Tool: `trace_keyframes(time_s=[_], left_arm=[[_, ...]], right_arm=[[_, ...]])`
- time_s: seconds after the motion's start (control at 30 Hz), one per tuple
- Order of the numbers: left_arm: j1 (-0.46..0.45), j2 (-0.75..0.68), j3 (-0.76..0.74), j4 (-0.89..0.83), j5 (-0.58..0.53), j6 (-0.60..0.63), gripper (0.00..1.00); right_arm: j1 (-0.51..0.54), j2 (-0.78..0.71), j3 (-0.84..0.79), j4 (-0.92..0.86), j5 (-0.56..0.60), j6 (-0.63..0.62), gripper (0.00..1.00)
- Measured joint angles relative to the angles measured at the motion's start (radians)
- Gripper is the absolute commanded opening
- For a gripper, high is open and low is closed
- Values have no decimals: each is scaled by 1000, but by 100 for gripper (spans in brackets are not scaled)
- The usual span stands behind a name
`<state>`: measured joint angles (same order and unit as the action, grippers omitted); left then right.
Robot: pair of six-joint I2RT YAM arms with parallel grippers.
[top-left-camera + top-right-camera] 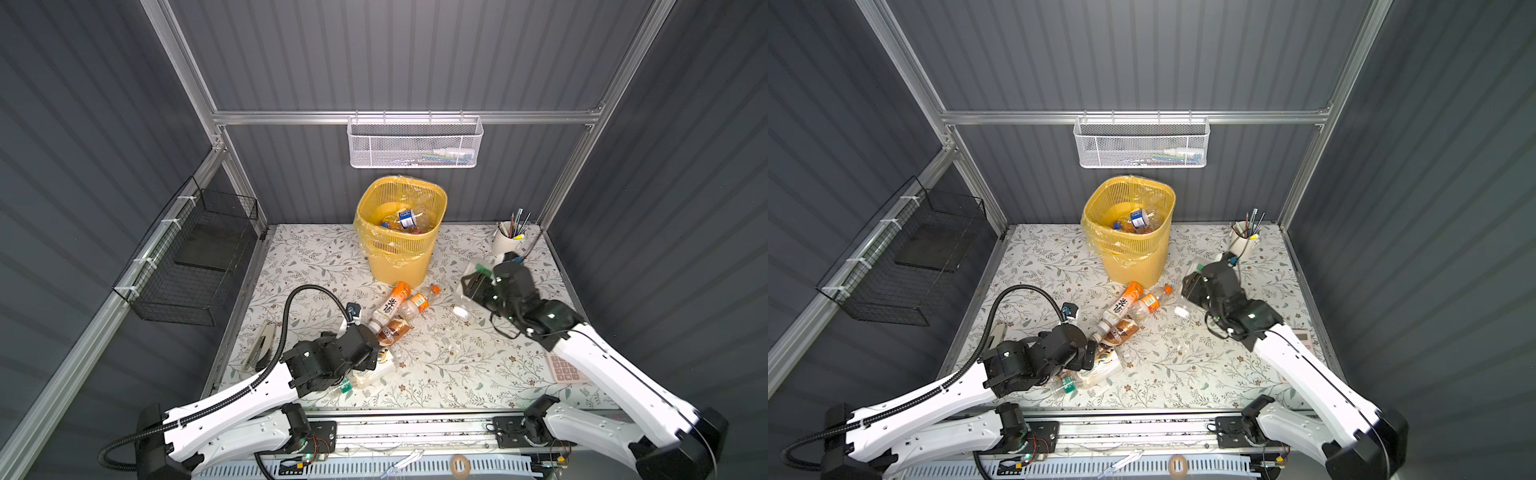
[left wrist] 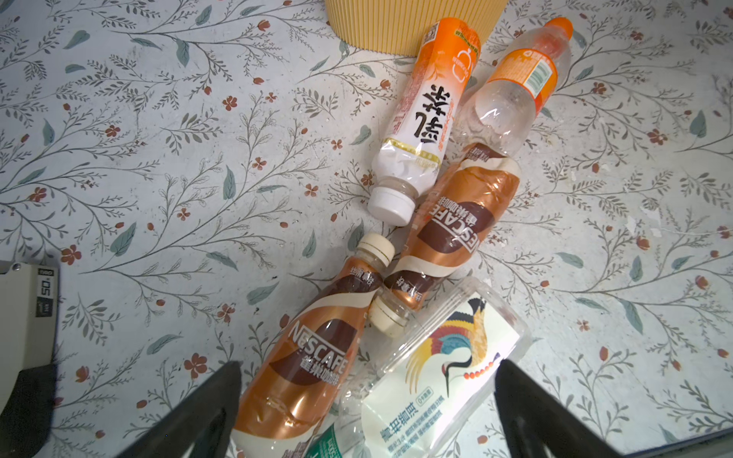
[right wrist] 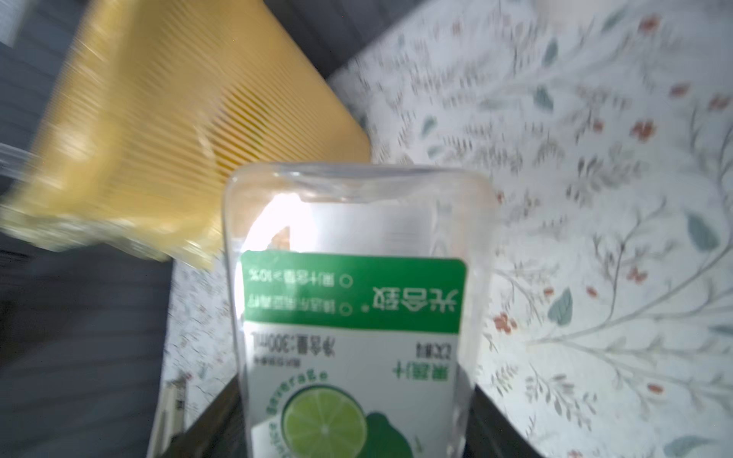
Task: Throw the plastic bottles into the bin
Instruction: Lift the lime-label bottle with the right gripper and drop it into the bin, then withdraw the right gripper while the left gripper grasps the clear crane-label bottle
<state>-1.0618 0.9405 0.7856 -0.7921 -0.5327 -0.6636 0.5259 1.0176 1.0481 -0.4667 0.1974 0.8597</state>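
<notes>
Bottles (image 1: 392, 301) heaped at centre frame, below the bin (image 1: 376, 253).
Right gripper (image 3: 353, 428) clenches a lime bottle (image 3: 349, 301) right of the bin; left gripper (image 2: 367, 372), jaws wide, hangs over a coffee bottle (image 2: 305, 368) at the heap's lower left.

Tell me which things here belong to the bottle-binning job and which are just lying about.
Job: yellow bin, lime bottle in right gripper, tea bottle, orange-capped bottle, two coffee bottles, crane-label bottle.
Lying about: pen cup, mesh basket, wire basket, calculator.
</notes>
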Motion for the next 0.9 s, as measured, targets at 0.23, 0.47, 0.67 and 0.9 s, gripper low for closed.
trace_keyframes(time_s=[0.23,0.47,0.67,0.9], left_arm=[[0,37,0,8,5,1,100],[0,113,0,23,22,1,100],[0,148,17,21,39,17,100],[0,186,45,21,96,52,100]], right_arm=[[-76,95,411,16,-23,-139,59],[-78,599,879,6,-266,-173,75],[-75,935,1215,-206,-317,-239,99],[-101,680,975,-183,-268,-269,99]])
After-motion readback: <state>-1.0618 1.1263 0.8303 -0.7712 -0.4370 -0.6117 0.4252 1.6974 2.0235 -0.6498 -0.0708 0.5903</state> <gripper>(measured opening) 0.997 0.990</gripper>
